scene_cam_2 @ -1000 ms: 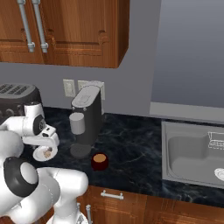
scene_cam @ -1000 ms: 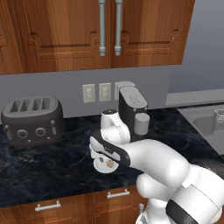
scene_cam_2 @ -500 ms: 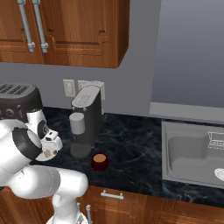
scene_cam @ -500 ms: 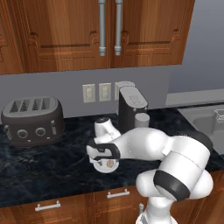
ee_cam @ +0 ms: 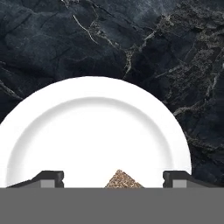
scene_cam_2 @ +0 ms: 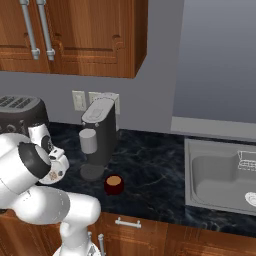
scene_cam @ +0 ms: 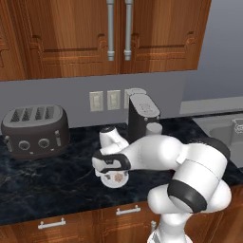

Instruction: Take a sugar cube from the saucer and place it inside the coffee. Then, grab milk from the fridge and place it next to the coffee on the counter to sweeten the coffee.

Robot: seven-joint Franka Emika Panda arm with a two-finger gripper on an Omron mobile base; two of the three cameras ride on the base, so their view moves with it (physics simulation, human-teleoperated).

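Gripper (ee_cam: 113, 179) has dropped low over small round white saucer (ee_cam: 87, 127) on black marble table (ee_cam: 175, 52), fingers wide but starting to narrow. Tiny tan speckled sugar cube (ee_cam: 122, 180) on saucer, between fingertips, ungrasped. Dark red coffee cup (scene_cam_2: 114, 184) well right of saucer. Pick imminent.

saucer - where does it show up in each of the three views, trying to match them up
Left base view: the saucer sits low and centre-left on the counter, partly under the hand.
Right base view: a sliver of it at the left edge, beside the arm.
Hand view: it spans the lower middle, the sugar cube between the finger tips.
Shared landmark: the speckled sugar cube lying on the saucer, plus the black veined counter around it.
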